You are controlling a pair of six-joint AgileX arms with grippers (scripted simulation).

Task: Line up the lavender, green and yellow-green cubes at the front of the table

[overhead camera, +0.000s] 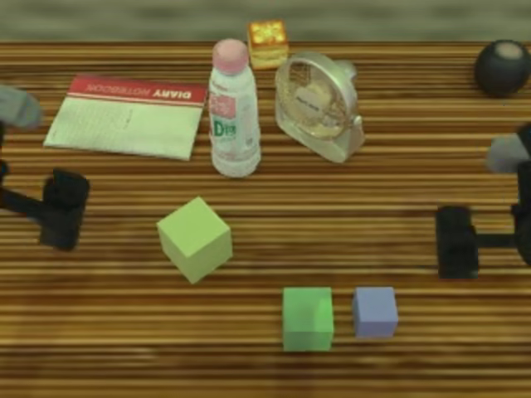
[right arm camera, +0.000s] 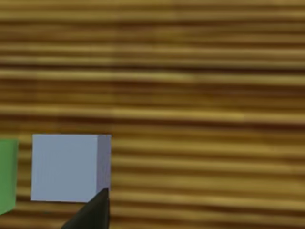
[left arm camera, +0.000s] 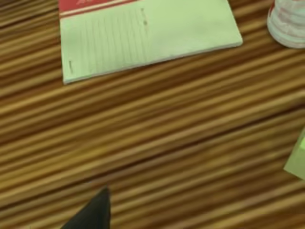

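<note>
On the striped wooden table (overhead camera: 99, 332), the lavender cube (overhead camera: 375, 312) and the green cube (overhead camera: 308, 318) sit side by side near the front edge, a small gap between them. The larger yellow-green cube (overhead camera: 195, 239) rests farther back and to the left, turned at an angle. My right gripper (overhead camera: 457, 242) hovers open to the right of the lavender cube and holds nothing. In the right wrist view one dark fingertip (right arm camera: 95, 210) shows beside the lavender cube (right arm camera: 66, 167) and a sliver of the green cube (right arm camera: 7, 174). My left gripper (overhead camera: 62, 209) is open at the table's left, well away from the cubes.
Along the back stand a diary notebook (overhead camera: 124, 116), a white bottle with a pink cap (overhead camera: 233, 112), a small desk fan (overhead camera: 319, 106), an orange patterned cube (overhead camera: 267, 43) and a black ball (overhead camera: 503, 66). The left wrist view shows the notebook (left arm camera: 143, 33) and a corner of the yellow-green cube (left arm camera: 299, 160).
</note>
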